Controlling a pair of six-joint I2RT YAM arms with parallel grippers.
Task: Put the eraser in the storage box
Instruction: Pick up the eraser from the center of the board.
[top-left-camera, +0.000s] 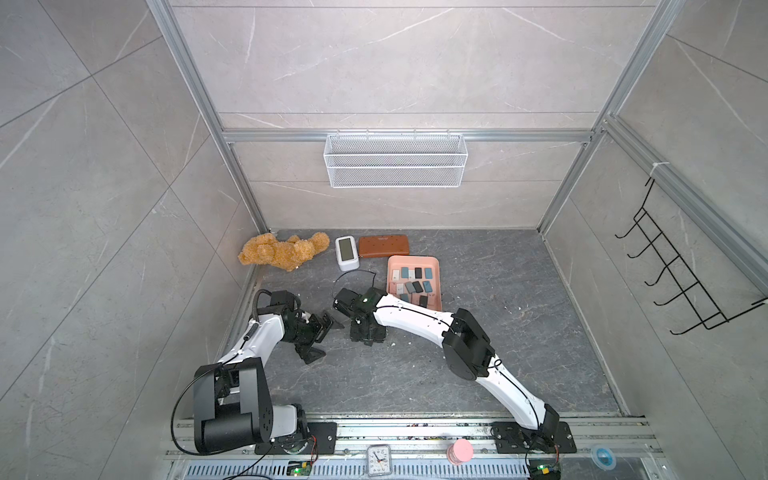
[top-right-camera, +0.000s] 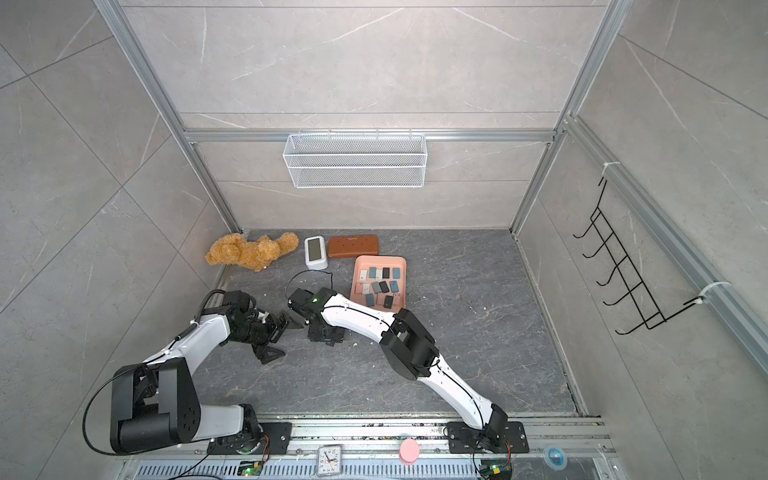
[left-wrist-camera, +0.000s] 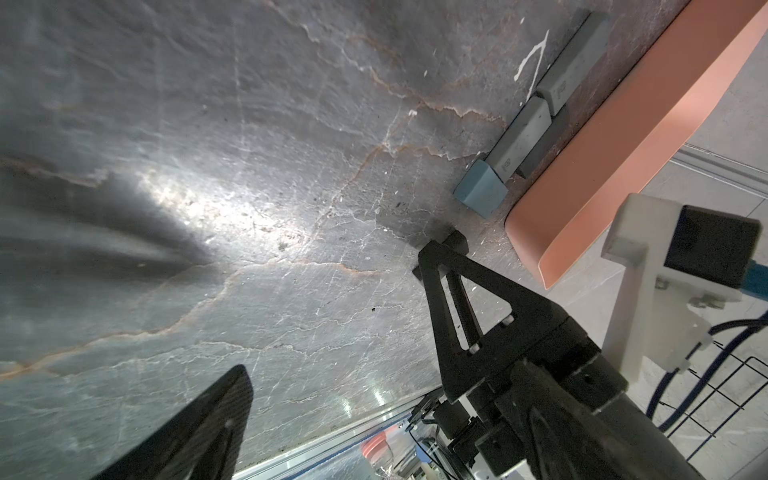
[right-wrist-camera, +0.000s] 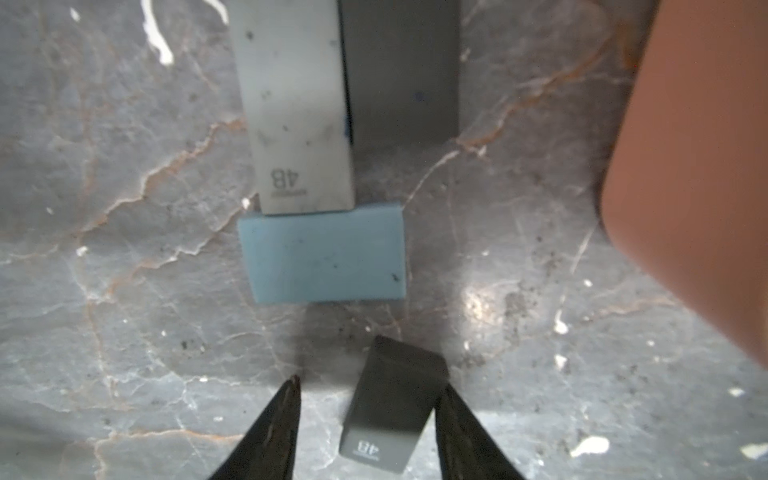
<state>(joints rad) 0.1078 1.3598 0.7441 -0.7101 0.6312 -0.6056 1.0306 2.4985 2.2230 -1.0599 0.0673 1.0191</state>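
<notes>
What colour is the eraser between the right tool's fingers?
Dark grey eraser, best in right wrist view.

Both top views: light even and diffuse. Pale walls (top-left-camera: 104, 208) read bright, the worktop (top-left-camera: 519, 332) darker, shadows faint and soft. Frame rails (top-left-camera: 187, 83) splay outward toward the picture edges, a wide-angle distortion.
Left wrist view: hard glare patch mid-worktop, with a broad, dark, smeared shadow beside it.
Right wrist view: soft focus throughout. The storage box (right-wrist-camera: 698, 166) wall is a blurred salmon mass, with a small glare spot on the worktop near it. "4B" print on the light grey eraser (right-wrist-camera: 299, 104) is legible.
</notes>
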